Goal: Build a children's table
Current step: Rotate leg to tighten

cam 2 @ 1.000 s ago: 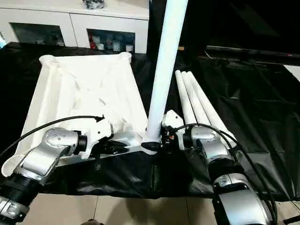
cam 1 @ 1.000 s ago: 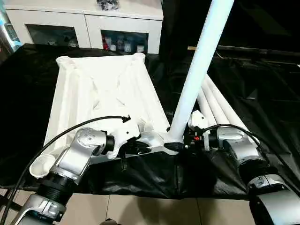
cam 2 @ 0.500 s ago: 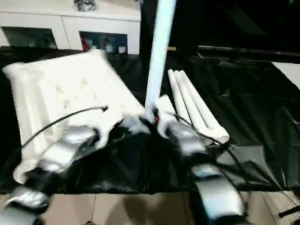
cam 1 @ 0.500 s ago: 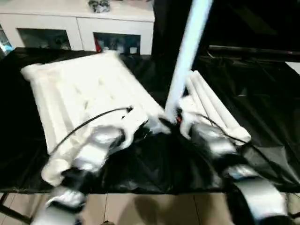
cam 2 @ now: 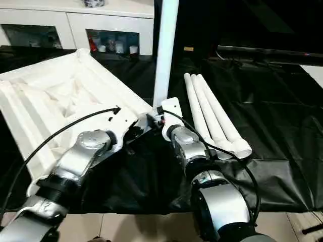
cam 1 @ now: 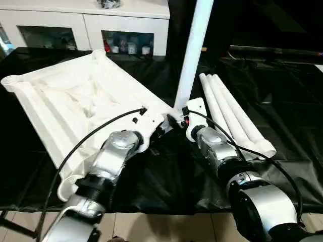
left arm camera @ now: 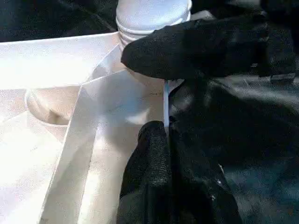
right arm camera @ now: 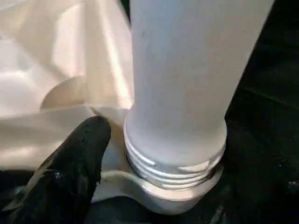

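Note:
The children's table top (cam 1: 75,106) lies underside up on the left and sits askew. One white leg (cam 1: 192,50) stands upright in its near right corner socket, and the leg's threaded base (right arm camera: 173,158) sits in the socket ring. My left gripper (cam 1: 162,126) is shut on the thin rim of the tabletop beside that socket (left arm camera: 166,128). Reaching in from the right, my right gripper (cam 1: 177,120) has its jaws open around the leg's base. One of its fingers (right arm camera: 79,158) stands just off the threads. Three more legs (cam 1: 232,113) lie side by side on the right.
The black-draped work table (cam 1: 287,106) carries everything, and its front edge runs just below my forearms, with tiled floor beyond. A white glass-door cabinet (cam 1: 86,25) stands behind the table. My left arm's black cable (cam 1: 86,138) loops over the tabletop.
The tabletop has swung round, its leg corner now further from the table's front edge. The leg stands straighter. My right gripper has opened wider. The camera has also shifted.

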Available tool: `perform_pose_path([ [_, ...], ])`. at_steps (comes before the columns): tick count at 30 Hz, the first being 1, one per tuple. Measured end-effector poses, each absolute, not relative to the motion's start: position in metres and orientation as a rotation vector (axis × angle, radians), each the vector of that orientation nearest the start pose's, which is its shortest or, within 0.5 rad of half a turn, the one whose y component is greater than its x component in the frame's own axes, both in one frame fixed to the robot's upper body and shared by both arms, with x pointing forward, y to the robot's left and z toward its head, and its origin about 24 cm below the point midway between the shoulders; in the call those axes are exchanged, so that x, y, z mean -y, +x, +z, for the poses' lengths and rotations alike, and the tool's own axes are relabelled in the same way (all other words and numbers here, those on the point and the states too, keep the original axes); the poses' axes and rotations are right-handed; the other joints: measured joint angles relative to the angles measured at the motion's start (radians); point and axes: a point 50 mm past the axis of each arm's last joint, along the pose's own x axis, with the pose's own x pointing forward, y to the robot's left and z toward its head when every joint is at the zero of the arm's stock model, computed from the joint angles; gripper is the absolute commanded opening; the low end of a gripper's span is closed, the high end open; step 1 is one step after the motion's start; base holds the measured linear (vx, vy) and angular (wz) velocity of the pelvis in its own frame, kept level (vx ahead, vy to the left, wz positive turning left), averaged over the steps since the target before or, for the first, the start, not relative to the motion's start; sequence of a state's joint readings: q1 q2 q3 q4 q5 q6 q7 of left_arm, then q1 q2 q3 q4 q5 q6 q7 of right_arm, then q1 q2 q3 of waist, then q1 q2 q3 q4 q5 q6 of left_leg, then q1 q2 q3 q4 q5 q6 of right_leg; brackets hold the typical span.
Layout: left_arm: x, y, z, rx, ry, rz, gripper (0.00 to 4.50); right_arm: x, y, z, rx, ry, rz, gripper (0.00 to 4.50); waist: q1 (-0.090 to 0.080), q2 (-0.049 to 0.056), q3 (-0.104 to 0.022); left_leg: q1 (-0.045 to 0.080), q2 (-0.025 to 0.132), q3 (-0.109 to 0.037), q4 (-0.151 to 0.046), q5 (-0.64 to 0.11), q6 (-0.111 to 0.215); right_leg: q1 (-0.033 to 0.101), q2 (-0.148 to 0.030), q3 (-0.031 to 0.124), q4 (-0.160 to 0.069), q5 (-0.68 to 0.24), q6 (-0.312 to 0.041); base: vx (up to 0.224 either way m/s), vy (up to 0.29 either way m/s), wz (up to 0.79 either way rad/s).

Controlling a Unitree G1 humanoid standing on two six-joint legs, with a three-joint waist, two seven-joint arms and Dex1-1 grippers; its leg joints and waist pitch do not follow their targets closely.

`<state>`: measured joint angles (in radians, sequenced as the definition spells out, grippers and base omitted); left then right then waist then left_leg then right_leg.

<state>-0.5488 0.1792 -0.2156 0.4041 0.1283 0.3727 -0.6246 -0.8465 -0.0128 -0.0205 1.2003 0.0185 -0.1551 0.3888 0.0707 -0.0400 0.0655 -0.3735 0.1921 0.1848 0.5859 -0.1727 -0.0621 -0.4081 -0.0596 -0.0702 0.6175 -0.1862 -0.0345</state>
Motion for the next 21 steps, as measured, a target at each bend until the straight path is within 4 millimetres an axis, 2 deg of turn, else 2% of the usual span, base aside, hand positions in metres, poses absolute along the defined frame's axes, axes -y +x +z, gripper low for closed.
perform_pose_path([
  [2, -0.101, 0.328, 0.058, -0.367, 0.378, -0.817, 0.00, 0.084, 0.365, 0.039, -0.241, -0.069, 0.604, 3.92, 0.002, 0.000, 0.000, 0.000, 0.000, 0.000, 0.000, 0.000, 0.000, 0.000, 0.000, 0.000, 0.001, 0.000, 0.000, 0.000, 0.000, 0.00],
  [6, -0.106, 0.321, 0.057, -0.359, 0.404, -0.923, 0.00, 0.097, 0.362, 0.039, -0.226, -0.127, 0.693, 3.92, 0.018, 0.000, 0.000, 0.001, 0.000, 0.000, 0.002, 0.000, 0.000, 0.001, 0.000, 0.000, 0.001, 0.001, -0.001, 0.000, 0.000, 0.00],
  [12, -0.115, 0.315, 0.058, -0.370, 0.421, -1.004, 0.00, 0.112, 0.356, 0.040, -0.213, -0.188, 0.837, 3.92, 0.018, 0.001, 0.000, 0.001, 0.000, 0.000, 0.003, 0.000, 0.000, 0.002, 0.000, 0.000, 0.001, 0.001, -0.002, 0.000, 0.000, 0.00],
  [16, -0.121, 0.306, 0.058, -0.381, 0.430, -1.109, 0.00, 0.127, 0.345, 0.041, -0.233, -0.228, 1.054, 3.92, 0.020, 0.001, 0.000, 0.001, 0.000, 0.000, 0.003, 0.000, 0.000, 0.002, 0.000, 0.000, 0.001, 0.001, -0.002, 0.000, 0.000, 0.00],
  [21, -0.125, 0.299, 0.058, -0.399, 0.426, -1.196, 0.00, 0.135, 0.333, 0.040, -0.270, -0.241, 1.230, 3.92, 0.020, 0.000, 0.000, 0.001, 0.000, 0.000, 0.005, 0.000, 0.000, 0.003, 0.000, 0.000, 0.002, 0.001, -0.002, 0.000, 0.000, 0.00],
])
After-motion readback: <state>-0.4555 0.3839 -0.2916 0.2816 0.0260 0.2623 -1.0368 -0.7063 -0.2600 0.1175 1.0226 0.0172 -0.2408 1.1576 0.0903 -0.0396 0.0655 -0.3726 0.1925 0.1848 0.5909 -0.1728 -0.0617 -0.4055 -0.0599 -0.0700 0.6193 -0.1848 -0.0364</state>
